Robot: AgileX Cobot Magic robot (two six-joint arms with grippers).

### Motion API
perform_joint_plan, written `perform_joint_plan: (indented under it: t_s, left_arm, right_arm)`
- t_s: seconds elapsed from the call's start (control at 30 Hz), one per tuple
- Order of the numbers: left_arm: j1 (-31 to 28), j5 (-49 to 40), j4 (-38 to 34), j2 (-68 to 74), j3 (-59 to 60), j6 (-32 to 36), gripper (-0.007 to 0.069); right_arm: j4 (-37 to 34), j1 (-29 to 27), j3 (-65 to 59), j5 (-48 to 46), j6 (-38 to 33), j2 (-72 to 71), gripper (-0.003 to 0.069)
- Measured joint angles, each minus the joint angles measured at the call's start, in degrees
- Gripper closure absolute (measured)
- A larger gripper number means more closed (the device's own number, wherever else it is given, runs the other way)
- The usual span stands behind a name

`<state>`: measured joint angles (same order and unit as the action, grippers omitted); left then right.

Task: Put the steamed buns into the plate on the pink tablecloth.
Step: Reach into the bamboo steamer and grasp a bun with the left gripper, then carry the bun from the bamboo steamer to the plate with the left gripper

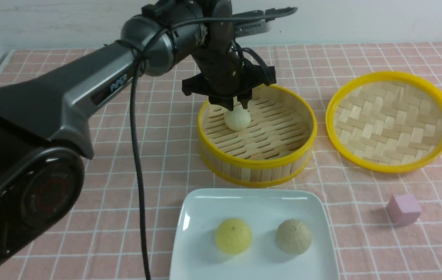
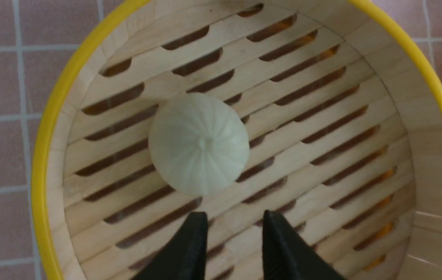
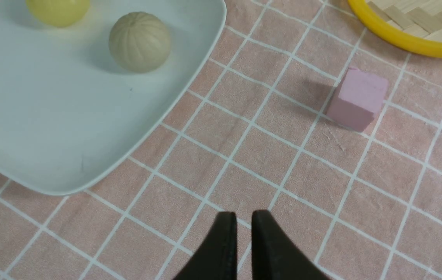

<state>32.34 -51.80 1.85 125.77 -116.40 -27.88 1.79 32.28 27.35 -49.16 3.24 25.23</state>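
Right gripper [image 3: 243,233]: jaws nearly pressed together, empty, over the cloth [image 1: 104,233] beside the plate [image 1: 184,233]. Plate: yellow bun [image 1: 233,235] and beige bun [image 1: 294,236] lie in it, so two of three are done. Steamer [image 1: 257,163]: white bun [image 1: 237,118] sits on the slats. Left gripper [image 1: 236,105] is just above it, jaws slightly spread, gripping nothing. Remaining: grasp, carry, place.

A round bamboo steamer basket [image 1: 257,169] with a bright yellow rim and a slatted wooden floor sits near the middle of the scene. To its right, close by but not touching, a round woven bamboo lid [image 1: 390,120] with a matching yellow rim lies flat. A small pink cube [image 1: 403,209] rests nearer the camera, in front of the lid and apart from it.
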Motion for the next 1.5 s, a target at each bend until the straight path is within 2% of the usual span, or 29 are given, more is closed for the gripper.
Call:
perform_joint_plan:
  t_s: [0.1, 0.13, 0.17, 0.3, 0.43, 0.47, 0.5, 0.53, 0.57, 0.67, 0.83, 1.27, 1.5]
  left_arm:
    - [-0.04, 2.08, 3.45, 2.5, -0.11, -0.05, 0.0219]
    - [-0.04, 2.29, 3.74, 2.83, -0.11, -0.05, 0.0213]
    - [-0.07, 4.12, 4.26, 4.21, -0.11, -0.05, 0.0176]
    - [-0.07, 7.79, 3.75, 6.8, -0.17, -0.1, 0.0157]
    - [-0.01, 9.95, 2.56, 9.13, -0.53, 0.18, 0.0277]
    - [-0.01, 10.18, 2.63, 9.43, -0.68, 0.91, 0.035]
    - [-0.01, 10.18, 2.71, 9.53, -0.75, 1.32, 0.0377]
    - [-0.13, 9.83, 2.71, 9.52, -0.96, 3.03, 0.0498]
    - [-0.21, 9.54, 2.24, 9.34, -0.95, 4.01, 0.054]
    - [-0.21, 7.46, -0.22, 7.65, -0.95, 6.79, 0.0587]
    - [-0.09, 0.7, -3.01, 2.14, -0.33, 10.46, 0.0595]
    - [-0.07, -19.17, -1.85, -23.31, -0.37, 16.13, 0.0595]
    - [-0.02, -19.3, -3.97, -31.16, 8.96, 16.31, 0.0595]
  right_arm:
    - [0.0, 0.0, 0.0, 0.0, 0.0, 0.0, 0.0573]
    - [0.0, 0.0, 0.0, 0.0, 0.0, 0.0, 0.0573]
    - [0.0, 0.0, 0.0, 0.0, 0.0, 0.0, 0.0573]
    - [0.0, 0.0, 0.0, 0.19, 0.0, 0.0, 0.0573]
    - [0.0, 0.0, 0.0, 0.66, 0.0, 0.0, 0.0573]
    - [0.0, 0.0, 0.0, 0.66, 0.0, 0.0, 0.0571]
    - [0.0, 0.0, 0.0, 0.66, 0.0, 0.0, 0.0571]
    - [0.0, 0.0, 0.0, 0.6, 0.0, 0.0, 0.0569]
    - [0.0, 0.0, 0.0, 0.55, 0.0, 0.0, 0.0568]
    - [0.0, 0.0, 0.0, 0.27, 0.0, 0.0, 0.0565]
    - [0.0, 0.0, 0.0, 0.21, 0.0, 0.0, 0.0559]
    - [0.0, 0.0, 0.0, 0.21, 0.0, 0.0, 0.0544]
    - [-0.13, 0.0, 0.0, 0.21, 0.0, 0.0, 0.0534]
